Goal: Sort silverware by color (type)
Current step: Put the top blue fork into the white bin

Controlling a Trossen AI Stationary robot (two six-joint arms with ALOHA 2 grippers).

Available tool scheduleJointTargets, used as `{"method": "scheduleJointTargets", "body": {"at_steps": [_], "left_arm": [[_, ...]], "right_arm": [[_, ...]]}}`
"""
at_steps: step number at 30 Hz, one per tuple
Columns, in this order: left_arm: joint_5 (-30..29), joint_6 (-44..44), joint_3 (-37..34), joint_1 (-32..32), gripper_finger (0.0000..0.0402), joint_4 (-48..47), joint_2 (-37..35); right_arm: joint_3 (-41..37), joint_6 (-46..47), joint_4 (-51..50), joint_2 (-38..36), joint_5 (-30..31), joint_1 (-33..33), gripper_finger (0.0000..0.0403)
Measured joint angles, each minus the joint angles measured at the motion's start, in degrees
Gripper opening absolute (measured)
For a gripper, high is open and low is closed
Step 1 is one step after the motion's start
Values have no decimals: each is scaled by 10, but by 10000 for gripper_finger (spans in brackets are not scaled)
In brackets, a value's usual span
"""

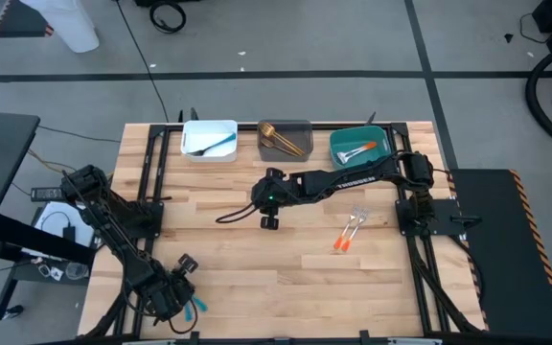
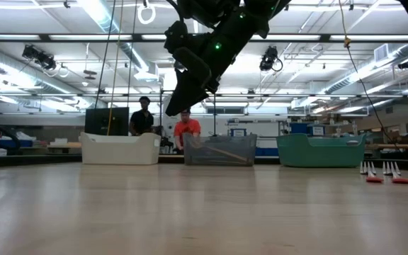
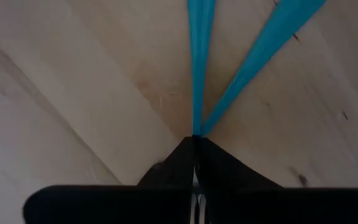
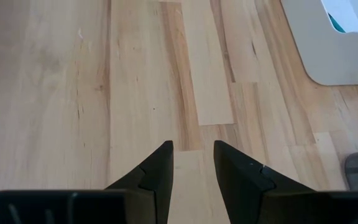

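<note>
Near the table's front left corner, my left gripper (image 1: 180, 290) points down and is shut on two blue-handled utensils (image 1: 197, 307). In the left wrist view their blue handles (image 3: 197, 62) fan out from the fingertips (image 3: 194, 140) over the wood. My right gripper (image 1: 269, 218) hangs open above the table's middle with nothing between its fingers (image 4: 193, 155). Two orange-handled forks (image 1: 348, 233) lie flat on the table to the right of it. Behind them stand a white bin (image 1: 209, 140) with a blue-handled piece, a grey bin (image 1: 285, 140) with gold pieces and a teal bin (image 1: 358, 147) with orange-handled pieces. My left gripper pinches both blue-handled utensils between its two fingers, where the two handles meet (image 3: 195, 129). The fingers come from above, pointing steeply down. The handles spread apart away from the fingertips. Whether they are lifted clear of the table, I cannot tell.
The three bins stand in a row along the far edge. Bare wood lies between my two grippers and across the table's near half. In the low view, people (image 2: 186, 131) stand in the room beyond the bins.
</note>
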Motion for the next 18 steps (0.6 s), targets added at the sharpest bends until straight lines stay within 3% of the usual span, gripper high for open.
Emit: {"method": "scheduleJointTargets", "body": {"at_steps": [18], "left_arm": [[7, -194, 0, 43, 30, 0, 0]], "right_arm": [[0, -17, 0, 0, -1, 0, 126]]}}
